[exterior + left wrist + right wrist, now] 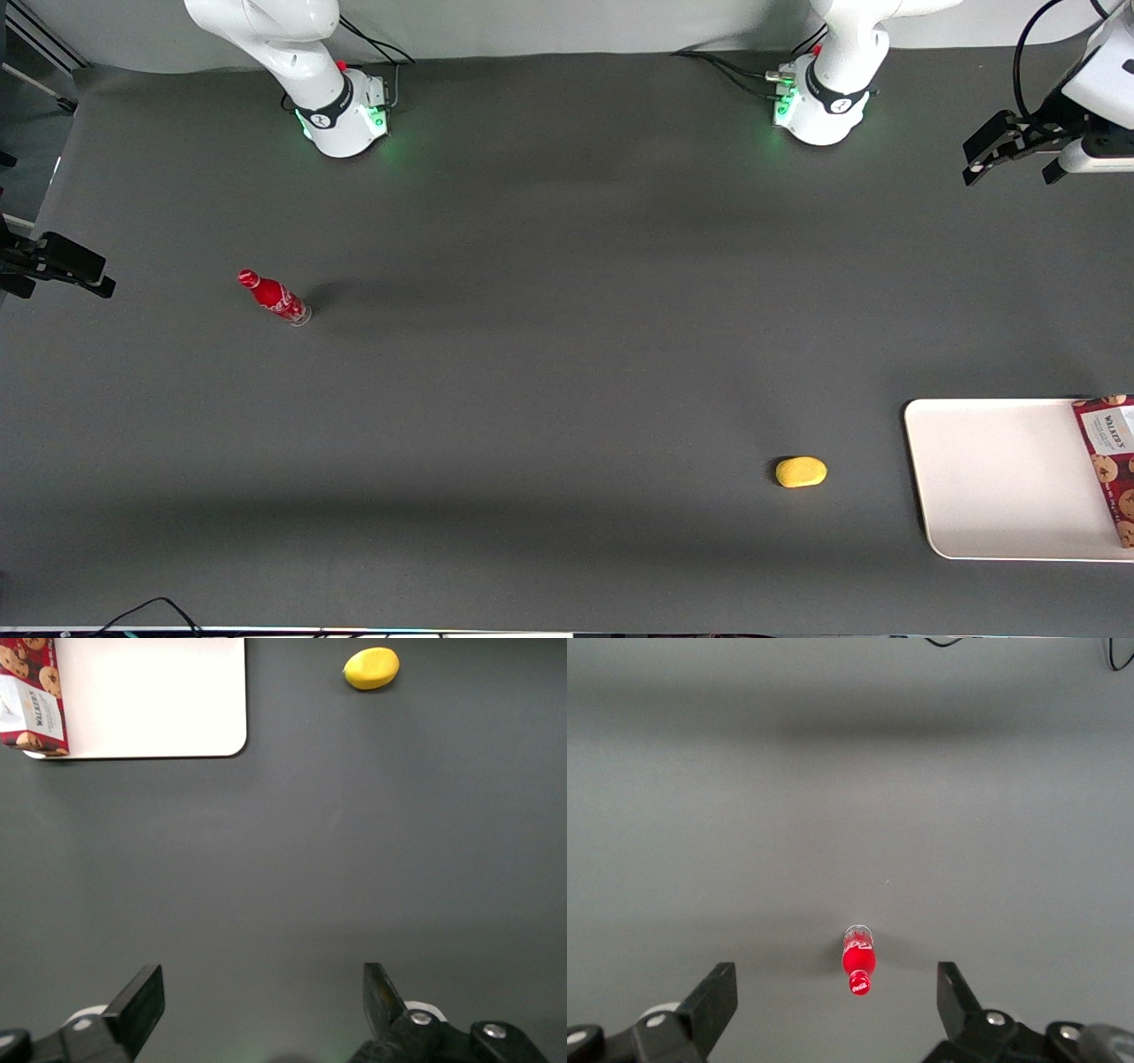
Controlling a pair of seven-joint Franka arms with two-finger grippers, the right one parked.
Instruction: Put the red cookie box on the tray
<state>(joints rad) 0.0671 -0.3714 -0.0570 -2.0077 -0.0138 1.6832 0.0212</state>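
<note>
We note the dark grey table first, mostly bare. At the working arm's end sits the white tray, flat, low-rimmed, rounded corners. The red cookie box lies flat on the tray along its outer edge, label panel up; the front view cuts it off at the frame edge. In the wrist view one end of the box appears to overhang the rim slightly at a corner, though we cannot be sure.

The left gripper is raised, well apart from the tray and farther from the front camera than it. Its fingers are spread wide with nothing between them, only bare table below.

Smaller items: a red bottle stands toward the parked arm's end, well apart from everything. A yellow rounded object, possibly a lemon or a sponge, lies on the table near the tray, not touching it.

Our judgement: placement looks done, box released.

Risks from here:
- The box sits at the very edge of the tray; a nudge from the arm could push it over the rim.
- If an end does overhang, the box may tip or slide off.
- A re-grasp would likely shift it, since it is slim and light-looking.
</note>
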